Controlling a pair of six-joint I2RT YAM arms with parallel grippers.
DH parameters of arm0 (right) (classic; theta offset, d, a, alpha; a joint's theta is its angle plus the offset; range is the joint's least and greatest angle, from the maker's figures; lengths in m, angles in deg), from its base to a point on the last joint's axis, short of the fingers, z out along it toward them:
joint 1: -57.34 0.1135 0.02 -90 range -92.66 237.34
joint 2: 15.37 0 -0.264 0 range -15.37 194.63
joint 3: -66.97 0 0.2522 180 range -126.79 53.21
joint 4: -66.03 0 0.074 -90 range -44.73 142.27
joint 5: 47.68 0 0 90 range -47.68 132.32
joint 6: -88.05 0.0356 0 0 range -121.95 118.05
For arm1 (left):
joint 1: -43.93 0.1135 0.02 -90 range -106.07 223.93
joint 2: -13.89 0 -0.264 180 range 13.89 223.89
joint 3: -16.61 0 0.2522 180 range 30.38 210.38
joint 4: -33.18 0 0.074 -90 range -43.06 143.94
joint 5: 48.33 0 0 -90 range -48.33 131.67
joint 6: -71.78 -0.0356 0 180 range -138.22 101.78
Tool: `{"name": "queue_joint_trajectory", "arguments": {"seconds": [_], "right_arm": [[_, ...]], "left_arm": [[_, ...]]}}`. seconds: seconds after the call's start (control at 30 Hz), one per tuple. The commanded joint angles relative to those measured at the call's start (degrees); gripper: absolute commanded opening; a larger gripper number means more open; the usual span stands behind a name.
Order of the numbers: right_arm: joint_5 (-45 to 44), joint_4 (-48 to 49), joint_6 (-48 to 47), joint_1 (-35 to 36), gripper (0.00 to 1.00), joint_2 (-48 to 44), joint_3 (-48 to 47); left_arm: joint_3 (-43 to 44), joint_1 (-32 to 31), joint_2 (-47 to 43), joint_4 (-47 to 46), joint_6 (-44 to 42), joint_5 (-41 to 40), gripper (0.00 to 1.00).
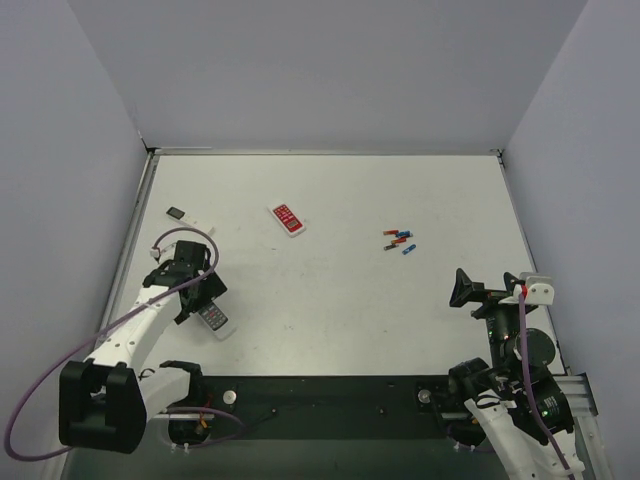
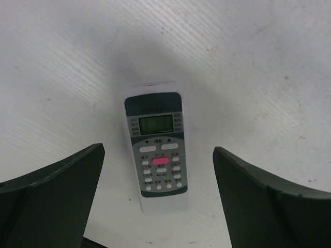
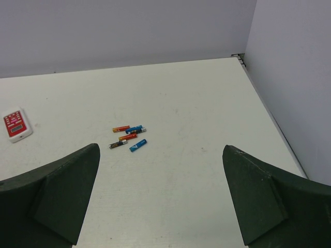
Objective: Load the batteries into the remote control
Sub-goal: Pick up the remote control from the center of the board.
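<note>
The remote control [image 2: 155, 139] lies face up on the white table, its display and grey keypad showing. My left gripper [image 2: 158, 150] is open and hovers over it, one finger on each side, not touching; in the top view the gripper [image 1: 200, 295] is at the near left above the remote [image 1: 217, 321]. Two blue batteries [image 3: 138, 145] [image 3: 134, 129] lie in a small cluster with two red cells and two dark cells, right of centre [image 1: 409, 249]. My right gripper [image 3: 161, 149] is open and empty, raised at the near right [image 1: 460, 290], well short of the cluster.
A red-faced remote [image 1: 287, 218] lies at the back middle and also shows in the right wrist view [image 3: 15, 124]. A slim white stick remote [image 1: 190, 217] with a dark end lies at the back left. Grey walls enclose three sides. A purple cable [image 1: 60, 370] loops off the left arm.
</note>
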Motion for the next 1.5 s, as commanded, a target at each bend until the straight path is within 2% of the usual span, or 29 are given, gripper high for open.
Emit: {"name": "queue_joint_trajectory", "arguments": {"seconds": [0.0,0.2,0.33,0.57,0.77,0.8,0.9,0.93,1.0,1.03,1.1,1.13,1.23,1.27,1.33,1.47], "right_arm": [[0.73,2.88,0.38,0.39,1.00,-8.93,0.36],[0.64,2.97,0.29,0.48,1.00,-8.93,0.36],[0.73,2.88,0.29,0.48,1.00,-8.76,0.36],[0.82,2.80,0.47,0.48,1.00,-8.40,0.27],[4.41,2.01,3.36,0.39,1.00,-5.95,-1.48],[8.25,2.00,3.45,0.48,1.00,-5.07,-1.92],[16.94,1.48,4.77,0.39,1.00,-0.59,-3.59],[19.25,1.39,7.21,0.39,1.00,3.25,-4.46],[24.08,1.65,10.21,0.39,1.00,6.52,-5.09],[30.37,2.09,12.14,0.39,1.00,10.19,-5.35],[38.66,4.98,13.03,0.48,1.00,14.25,-5.53],[47.92,6.21,13.30,0.48,1.00,18.71,-5.70],[56.86,11.66,18.91,0.65,1.00,28.02,-6.32],[63.24,15.76,21.10,0.83,1.00,30.33,-6.41],[67.77,20.35,23.22,2.57,1.00,35.60,-5.97],[66.04,28.61,24.55,9.76,1.00,40.28,-5.70]], "left_arm": [[-1.22,-0.40,4.69,-3.85,2.04,-1.16,0.97],[-1.57,-0.84,8.48,-6.84,2.31,-1.51,0.97],[-1.92,-1.55,11.72,-7.99,3.27,-1.07,0.94],[-0.78,-4.36,16.39,-7.90,4.94,-2.39,0.78],[1.77,-10.85,16.04,-6.32,6.17,-5.73,0.52],[2.03,-11.47,15.52,-6.58,6.26,-5.47,0.44],[1.68,-12.80,12.18,-9.21,6.53,-2.40,0.34],[1.25,-13.15,9.91,-10.00,6.70,-0.65,0.28],[0.80,-14.11,7.18,-13.25,6.53,1.12,0.23],[0.45,-14.46,4.03,-15.00,5.92,3.82,0.19],[-1.04,-15.25,0.85,-20.36,4.86,6.30,0.18],[-1.57,-15.43,-2.38,-22.38,4.86,9.27,0.16],[-4.38,-15.87,-8.19,-30.56,5.91,15.77,0.15],[-4.91,-16.13,-9.44,-34.58,6.35,17.28,0.13],[-6.14,-16.83,-12.51,-38.12,7.66,21.58,0.12],[-8.42,-19.47,-17.00,-49.78,9.69,24.94,0.12]]}}
